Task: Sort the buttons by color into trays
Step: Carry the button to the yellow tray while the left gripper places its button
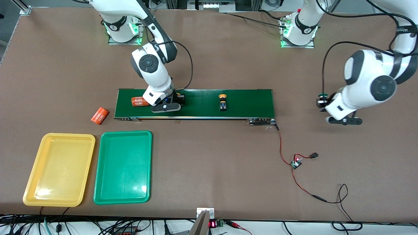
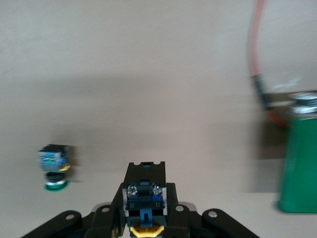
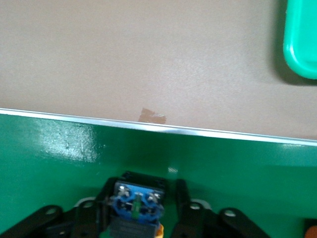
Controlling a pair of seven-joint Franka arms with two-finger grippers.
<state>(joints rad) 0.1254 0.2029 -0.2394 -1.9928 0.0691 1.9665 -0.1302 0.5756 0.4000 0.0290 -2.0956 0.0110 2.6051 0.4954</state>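
Table (image 1: 209,49): a broad brown top, bare across most of its middle.
Belt (image 1: 202,112): a long dark green strip across the centre; its rail is a low raised edge.
Trays: the yellow tray (image 1: 68,135) and the green tray (image 1: 125,132) lie side by side, both empty, nearer the camera than the belt, at the right arm's end of the table.
Left gripper (image 1: 344,120): over bare table off the belt's end at the left arm's end, fingers clamped tight on a green-capped button (image 2: 143,198).
Right gripper (image 1: 166,107): down on the belt around a second button (image 3: 136,201); it has not gripped yet, and the cap's colour cannot be told.
Orange cans: one (image 1: 138,101) on the belt just beside the right gripper, one (image 1: 99,115) on the table off the belt's end.
Loose buttons: a yellow one (image 1: 223,101) mid-belt; a green one (image 1: 322,99) on the table beside the left gripper.
Risk: the left arm's button is well apart from the yellow tray, so a weak hold on the long carry could drop it. The right gripper could nudge the neighbouring can as it lifts.
Room: open table between belt and trays. A red wire and small board (image 1: 296,162) lie near the belt's end, best crossed high.
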